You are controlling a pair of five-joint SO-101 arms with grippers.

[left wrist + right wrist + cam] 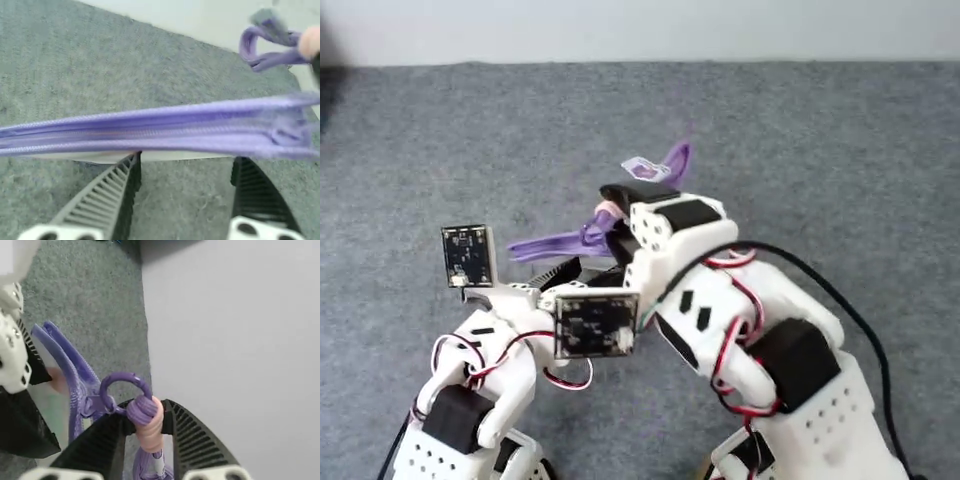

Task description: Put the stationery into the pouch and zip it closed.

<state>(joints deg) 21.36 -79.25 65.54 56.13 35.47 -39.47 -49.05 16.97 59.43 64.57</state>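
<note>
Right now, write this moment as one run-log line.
pouch: zip edge up | right gripper: shut on zip pull | left gripper: open at pouch

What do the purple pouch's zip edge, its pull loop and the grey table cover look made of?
Purple zip pouch: matte woven fabric tape, ribbed weave showing along the zip.
Purple cord loop in the right tool: twisted cord, likely nylon, with a smooth pink sleeve, perhaps rubber or plastic.
Grey table cover: felt or short-pile carpet, fuzzy and mottled.
</note>
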